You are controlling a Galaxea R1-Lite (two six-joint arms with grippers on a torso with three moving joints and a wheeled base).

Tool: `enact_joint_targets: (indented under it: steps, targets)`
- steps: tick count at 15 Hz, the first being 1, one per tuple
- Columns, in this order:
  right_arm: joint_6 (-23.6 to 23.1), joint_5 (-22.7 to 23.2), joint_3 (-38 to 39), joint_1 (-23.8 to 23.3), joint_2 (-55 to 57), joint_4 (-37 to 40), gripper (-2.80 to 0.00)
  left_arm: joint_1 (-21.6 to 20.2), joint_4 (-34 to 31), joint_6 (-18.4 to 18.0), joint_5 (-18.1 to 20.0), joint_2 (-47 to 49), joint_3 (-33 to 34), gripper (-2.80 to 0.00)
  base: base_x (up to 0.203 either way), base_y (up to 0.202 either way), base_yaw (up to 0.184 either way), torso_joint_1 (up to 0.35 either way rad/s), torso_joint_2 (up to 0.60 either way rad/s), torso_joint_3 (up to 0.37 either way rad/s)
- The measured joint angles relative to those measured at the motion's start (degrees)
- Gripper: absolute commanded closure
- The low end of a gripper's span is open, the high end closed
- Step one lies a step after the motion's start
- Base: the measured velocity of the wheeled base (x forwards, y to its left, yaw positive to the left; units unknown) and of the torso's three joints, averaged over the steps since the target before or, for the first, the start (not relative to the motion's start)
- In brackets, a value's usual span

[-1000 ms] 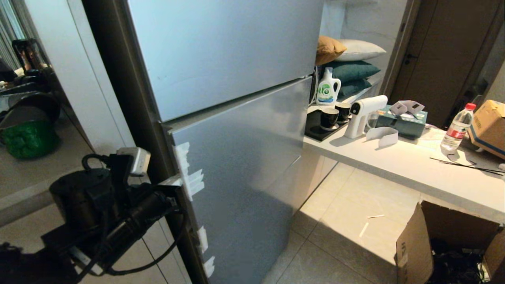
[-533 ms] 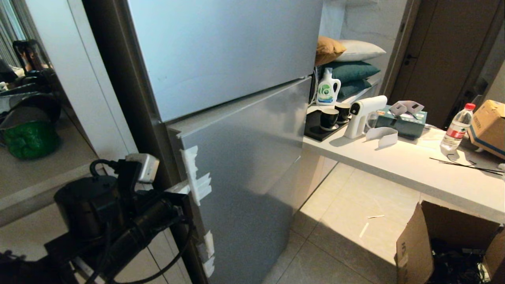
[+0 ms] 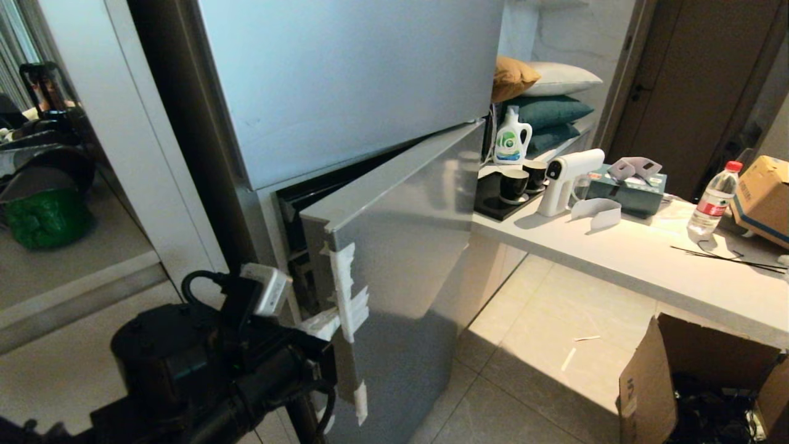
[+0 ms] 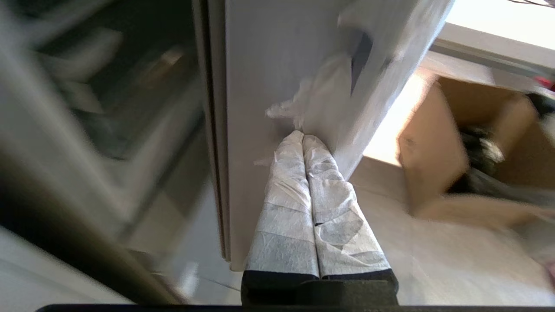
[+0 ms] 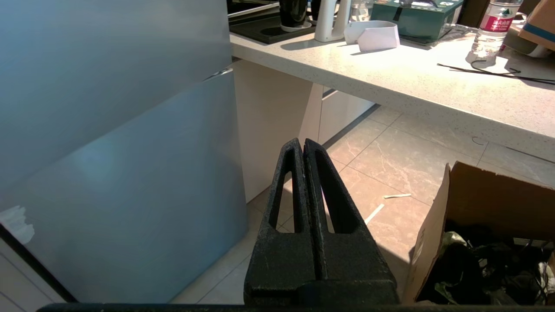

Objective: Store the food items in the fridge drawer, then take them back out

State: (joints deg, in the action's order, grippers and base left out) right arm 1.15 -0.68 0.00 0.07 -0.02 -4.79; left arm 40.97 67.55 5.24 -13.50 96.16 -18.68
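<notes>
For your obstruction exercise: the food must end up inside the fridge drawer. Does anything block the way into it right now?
Partly. The fridge's lower door is only ajar, showing a narrow dark gap on its taped side, where the shut left gripper hooks its edge. No food items are visible. The right gripper hangs shut, away from it.

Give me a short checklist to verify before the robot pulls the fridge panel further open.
1. Left gripper at the taped edge of the fridge's lower door: ok, fingers together, tips against the white tape.
2. Door open enough for loading: not ok, only a gap at its left.
3. Food items seen: not ok, none in view.
4. Right gripper out of the way: ok, shut, holding nothing.
5. Cardboard box clear of the swing: cannot tell.
</notes>
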Motion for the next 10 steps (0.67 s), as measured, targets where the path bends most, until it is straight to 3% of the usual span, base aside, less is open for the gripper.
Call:
enact_joint_targets:
  steps: [4, 10]
  targets:
    - [0.05, -0.02, 0.00, 0.00, 0.00, 0.00, 0.00, 6.44, 1.63, 1.70, -0.45, 0.56, 0.29, 0.00, 0.000, 0.000, 0.000, 0.000, 0.00, 0.000]
    - [0.04, -0.02, 0.00, 0.00, 0.00, 0.00, 0.00, 12.22, 1.80, 1.69, -1.02, 1.05, 0.09, 0.00, 0.000, 0.000, 0.000, 0.000, 0.00, 0.000]
